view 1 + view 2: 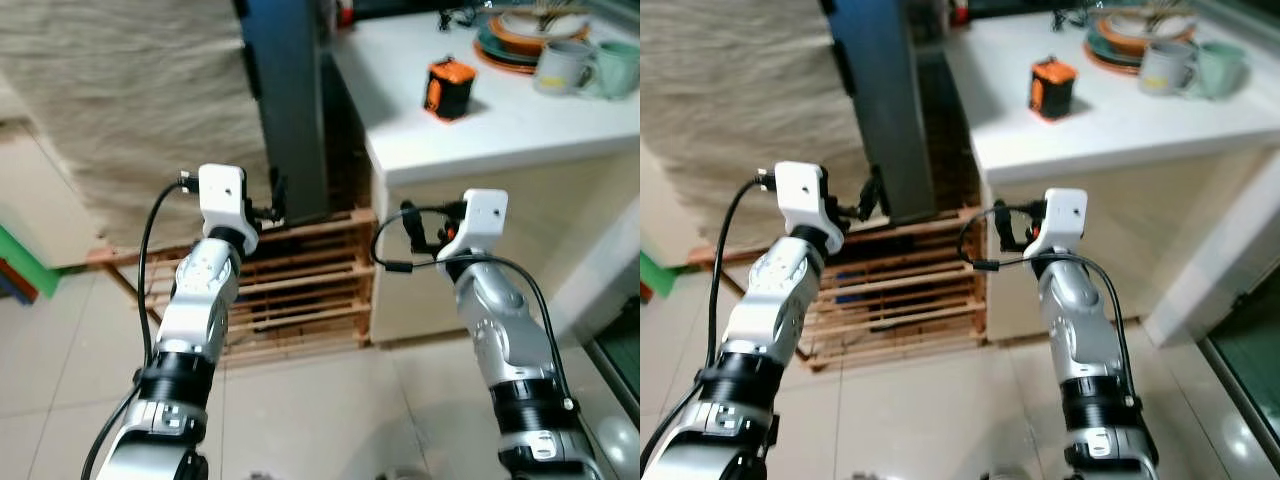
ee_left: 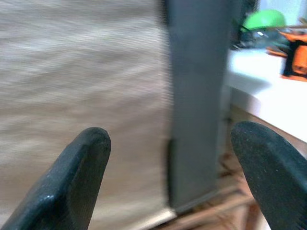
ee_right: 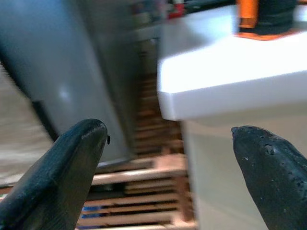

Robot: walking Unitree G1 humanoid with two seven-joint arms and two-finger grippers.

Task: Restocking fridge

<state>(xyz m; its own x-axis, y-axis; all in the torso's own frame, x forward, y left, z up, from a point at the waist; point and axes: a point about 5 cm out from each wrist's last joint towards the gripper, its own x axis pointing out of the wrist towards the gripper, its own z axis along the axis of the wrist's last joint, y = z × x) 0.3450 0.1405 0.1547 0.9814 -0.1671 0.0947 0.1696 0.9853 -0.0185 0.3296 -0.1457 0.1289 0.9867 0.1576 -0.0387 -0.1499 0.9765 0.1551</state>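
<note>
The tall dark grey fridge (image 1: 288, 100) stands on a low wooden pallet (image 1: 300, 280), with its narrow side facing me. Both arms are raised in front of it. My left gripper (image 1: 276, 202) is open and empty, close to the fridge's lower edge; in the left wrist view its fingertips (image 2: 91, 143) frame the grey panel (image 2: 196, 96). My right gripper (image 1: 418, 228) is open and empty too, level with the white counter's corner (image 3: 211, 72). It points at the gap between fridge and counter.
A white counter (image 1: 520, 120) at the right carries an orange-and-black box (image 1: 449, 88), stacked plates (image 1: 520, 40) and two mugs (image 1: 565, 65). A beige cloth (image 1: 130, 110) covers the fridge's broad face. Pale floor tiles (image 1: 300, 410) lie below, with a green object (image 1: 22, 265) at far left.
</note>
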